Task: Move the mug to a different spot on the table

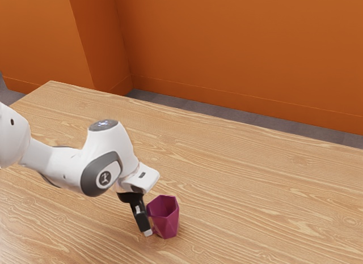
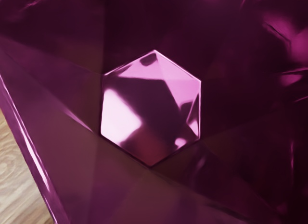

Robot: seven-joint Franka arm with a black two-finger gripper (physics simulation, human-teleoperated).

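A magenta faceted mug [image 1: 164,216] stands upright on the wooden table [image 1: 255,179], near its front edge. My gripper [image 1: 148,229] is lowered right at the mug's side toward the exterior view's left, down to the table's level, tight against the mug's wall. The wrist view looks straight down into the mug [image 2: 151,113]: its glossy six-sided bottom lies just under my hand and its sloping inner walls surround it. A strip of table [image 2: 14,185] shows past the rim.
The white arm [image 1: 85,162] reaches in low from the exterior view's left. Orange walls [image 1: 238,43] and a grey floor strip [image 1: 238,114] lie beyond the table's far edge. Bare wood stretches toward the exterior view's right and back.
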